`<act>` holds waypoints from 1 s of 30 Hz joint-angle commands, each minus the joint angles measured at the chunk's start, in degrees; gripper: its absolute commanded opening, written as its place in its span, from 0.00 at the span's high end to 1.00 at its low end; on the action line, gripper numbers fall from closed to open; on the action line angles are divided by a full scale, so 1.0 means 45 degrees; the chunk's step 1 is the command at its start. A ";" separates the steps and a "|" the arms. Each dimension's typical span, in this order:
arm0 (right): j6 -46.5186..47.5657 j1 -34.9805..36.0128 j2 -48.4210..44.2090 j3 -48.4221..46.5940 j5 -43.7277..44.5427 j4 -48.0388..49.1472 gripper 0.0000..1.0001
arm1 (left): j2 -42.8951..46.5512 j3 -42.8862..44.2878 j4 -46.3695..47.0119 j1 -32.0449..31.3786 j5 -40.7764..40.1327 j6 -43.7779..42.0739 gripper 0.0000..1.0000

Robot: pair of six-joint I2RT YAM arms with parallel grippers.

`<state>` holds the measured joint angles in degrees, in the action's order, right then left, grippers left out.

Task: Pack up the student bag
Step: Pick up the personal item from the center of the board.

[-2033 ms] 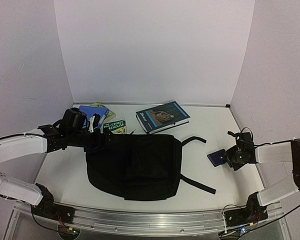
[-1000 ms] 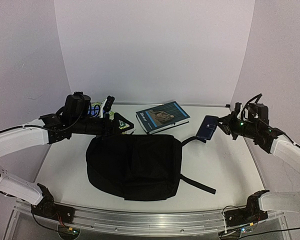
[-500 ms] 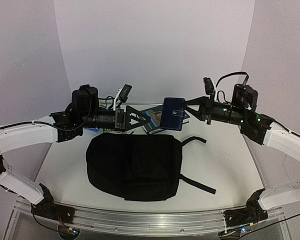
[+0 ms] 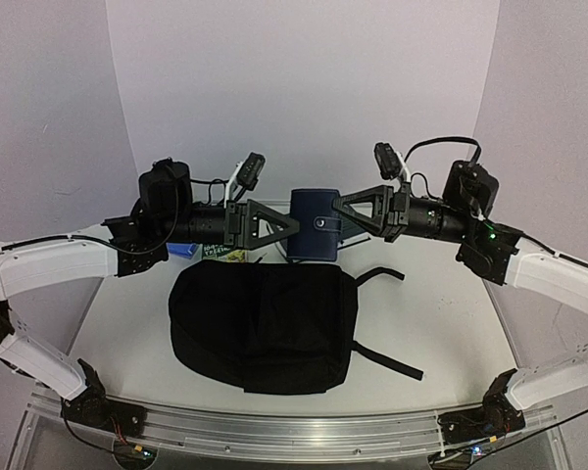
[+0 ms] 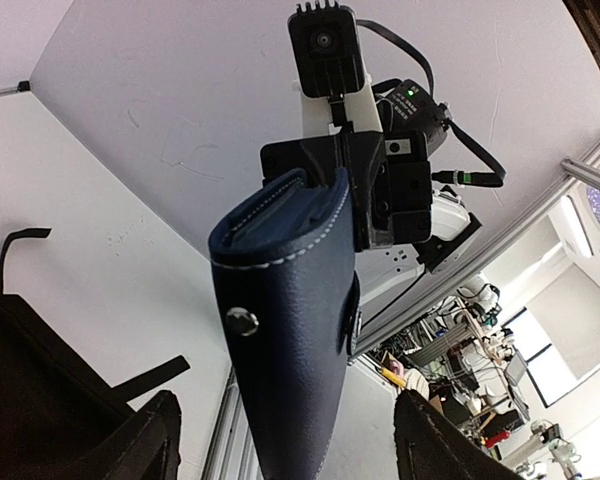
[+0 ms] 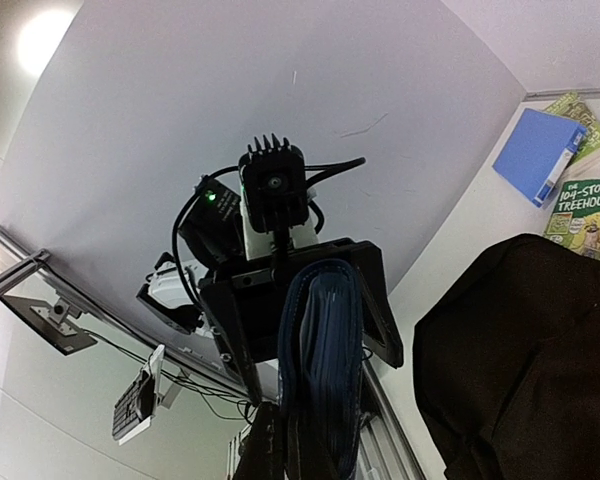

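Observation:
The student bag [image 4: 265,328], a large black backpack, lies flat in the middle of the table with its straps trailing right; it also shows in both wrist views [image 5: 30,400] [image 6: 520,360]. Above its far edge a dark-blue wallet-like pouch [image 4: 316,223] hangs in the air. My right gripper [image 4: 341,211] is shut on the pouch's right end [image 6: 320,370]. My left gripper [image 4: 292,224] faces it from the left, open. Its two fingers straddle the pouch [image 5: 290,330], with a gap on each side.
A blue folder [image 6: 538,153], a green "Treehouse" book [image 6: 583,205] and another green book [image 6: 580,110] lie at the table's far left. White walls close in the back and both sides. A metal rail [image 4: 274,436] runs along the near edge.
Both arms have risen and met over the bag's far edge. The right one carried the pouch leftward to the middle. The left jaws now straddle it and have narrowed.

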<state>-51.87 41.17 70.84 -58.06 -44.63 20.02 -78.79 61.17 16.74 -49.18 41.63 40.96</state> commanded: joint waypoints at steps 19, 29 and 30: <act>-0.0289 0.0246 0.0387 -0.0565 -0.0384 0.1670 0.97 | -0.0130 0.0301 0.1719 -0.0068 0.1076 0.0668 0.95; 0.2325 0.0246 0.0146 -0.1233 0.4799 -0.3668 0.21 | 0.1190 0.0219 -0.2661 0.0478 -0.2327 -0.0253 1.00; 0.2521 0.0270 0.0295 -0.1436 0.5504 -0.4414 0.21 | 0.1398 0.0068 -0.2935 0.0752 -0.2462 -0.0177 1.00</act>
<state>-47.37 42.41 72.00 -60.08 -35.47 14.90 -78.38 61.12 10.55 -48.60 36.95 42.07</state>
